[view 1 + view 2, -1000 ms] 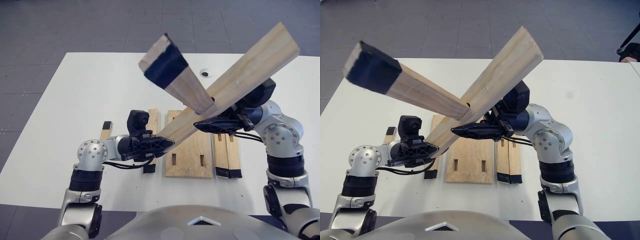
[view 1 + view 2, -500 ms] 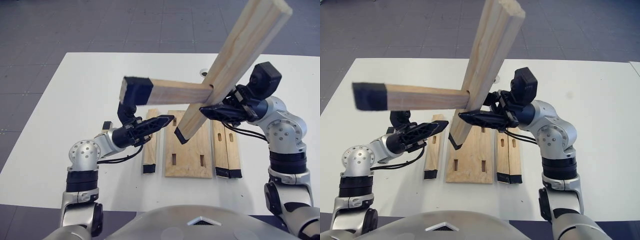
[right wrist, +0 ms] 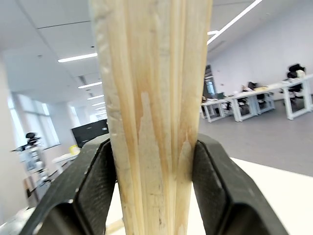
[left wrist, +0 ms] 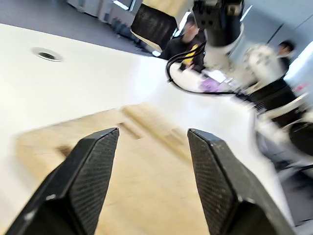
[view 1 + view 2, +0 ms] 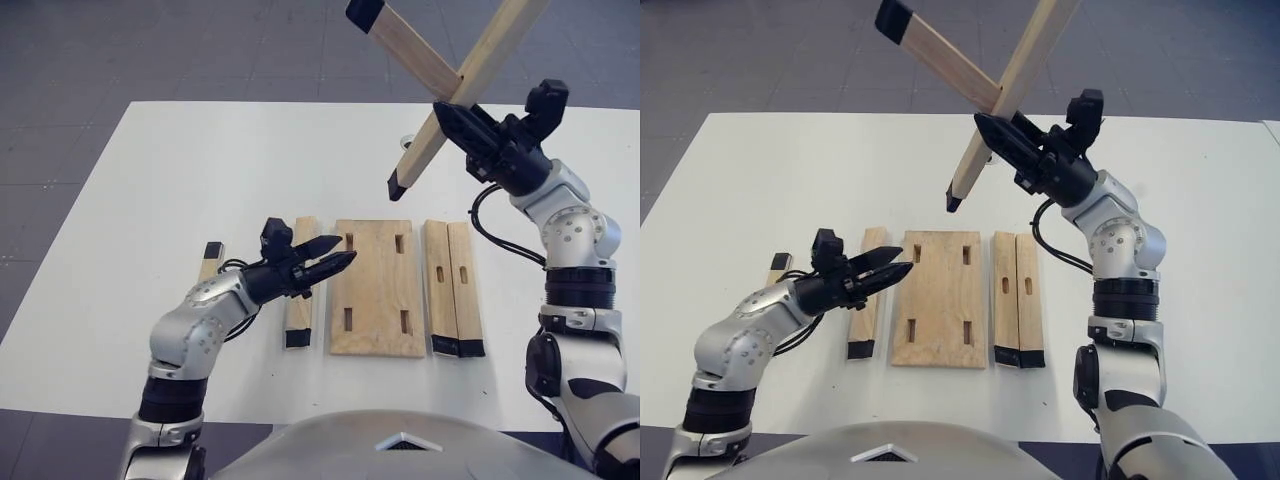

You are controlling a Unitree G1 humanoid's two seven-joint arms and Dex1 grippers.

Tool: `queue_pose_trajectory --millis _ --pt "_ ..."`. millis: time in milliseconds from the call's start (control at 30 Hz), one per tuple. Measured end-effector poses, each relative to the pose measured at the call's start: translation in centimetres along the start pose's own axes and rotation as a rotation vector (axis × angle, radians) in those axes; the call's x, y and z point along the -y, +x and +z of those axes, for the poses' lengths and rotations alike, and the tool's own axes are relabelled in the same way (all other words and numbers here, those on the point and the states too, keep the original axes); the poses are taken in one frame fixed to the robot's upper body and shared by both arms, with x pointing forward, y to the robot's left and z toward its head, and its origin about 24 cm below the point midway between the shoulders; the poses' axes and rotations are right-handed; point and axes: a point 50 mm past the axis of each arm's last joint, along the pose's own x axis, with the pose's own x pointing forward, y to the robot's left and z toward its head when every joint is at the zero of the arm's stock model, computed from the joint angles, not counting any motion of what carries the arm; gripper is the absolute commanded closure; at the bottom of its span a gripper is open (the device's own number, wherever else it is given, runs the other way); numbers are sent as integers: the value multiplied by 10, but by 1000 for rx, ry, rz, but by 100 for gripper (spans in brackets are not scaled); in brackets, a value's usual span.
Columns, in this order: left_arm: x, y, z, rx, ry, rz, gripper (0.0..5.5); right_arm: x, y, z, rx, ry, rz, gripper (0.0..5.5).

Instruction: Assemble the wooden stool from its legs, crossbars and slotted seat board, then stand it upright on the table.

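My right gripper [image 5: 452, 118] is shut on a wooden leg [image 5: 470, 85] held high over the table's back right; in the right wrist view its pads [image 3: 90, 191] press both sides of that leg [image 3: 154, 117]. A crossbar [image 5: 410, 50] with a black tip is plugged into the leg's side, forming a T. The leg's black end [image 5: 397, 187] points down toward the table. My left gripper [image 5: 345, 250] is open, low over the table between a flat leg [image 5: 300, 280] and the slotted seat board [image 5: 372, 285]. Its fingers [image 4: 93, 181] frame the seat board [image 4: 146, 196].
Two more legs [image 5: 450, 290] lie side by side right of the seat board. A short black-tipped piece [image 5: 210, 260] lies at the far left. A round cable hole [image 5: 411, 145] sits in the white table [image 5: 150, 180] at the back.
My left gripper let go of the leg's lower end and dropped toward the table. The right arm swung the leg-and-crossbar T back to the right.
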Motion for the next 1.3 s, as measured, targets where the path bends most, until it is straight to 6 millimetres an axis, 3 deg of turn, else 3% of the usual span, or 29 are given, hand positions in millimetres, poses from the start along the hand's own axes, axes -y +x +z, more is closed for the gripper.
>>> queue_pose_trajectory --millis 133,233,300,433,767,1300 --pt "15 13 1 -89 456 79 290 23 -6 -15 -19 24 -162 335" --pt "43 19 6 -110 940 19 290 45 -4 -24 -50 -20 -311 335" --pt "63 17 13 -64 1114 -48 290 54 -1 -25 -63 -60 -361 335" --pt "77 12 20 -27 1130 -71 290 55 -3 -32 -111 -83 -324 335" --pt "78 9 16 -51 1106 -79 290 45 -12 -29 -210 -216 -99 335" --pt "77 8 2 -99 1024 -106 290 32 -16 -41 -326 -185 75 335"
